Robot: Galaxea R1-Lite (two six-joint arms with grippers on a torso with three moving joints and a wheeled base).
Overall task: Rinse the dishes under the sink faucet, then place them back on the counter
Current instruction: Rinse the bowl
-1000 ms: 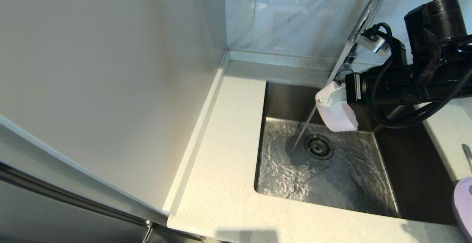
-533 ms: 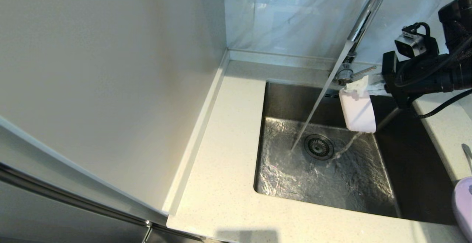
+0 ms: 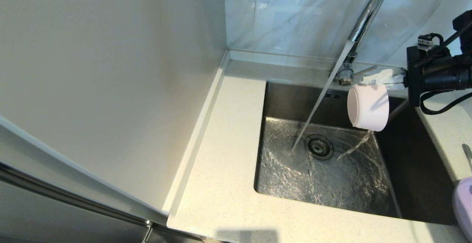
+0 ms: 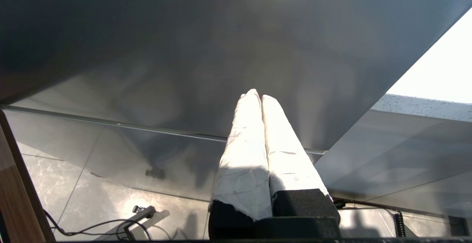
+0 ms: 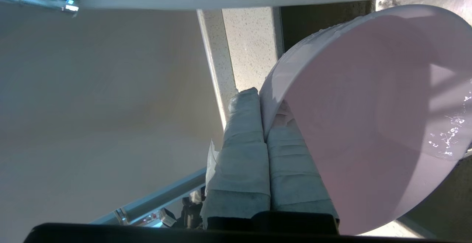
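Observation:
My right gripper [image 3: 370, 82] is shut on the rim of the pale-pink bowl [image 3: 368, 106], holding it over the right side of the sink [image 3: 280, 103]. The bowl lies tipped on its side, mouth to the right, and water spills from its lower edge into the basin. In the right wrist view one finger is outside and one inside the bowl [image 5: 368, 117], pinched by the gripper [image 5: 264, 106]. The faucet [image 3: 365, 14] runs; its stream lands left of the drain strainer [image 3: 319, 146], clear of the bowl. The lilac plate [image 3: 464, 206] and spoon [image 3: 467, 154] lie on the counter [image 3: 228, 143] at the far right. My left gripper [image 4: 257, 97] is shut on nothing, parked low and outside the head view.
The faucet's side lever [image 3: 363, 70] sticks out just behind the bowl. A tall pale cabinet side [image 3: 110, 69] stands on the left, and the marble wall [image 3: 295, 14] rises behind the sink. Rippling water covers the basin floor.
My right arm has drawn back to the right, carrying the bowl out of the stream. The bowl has turned on its side and water now pours out of it.

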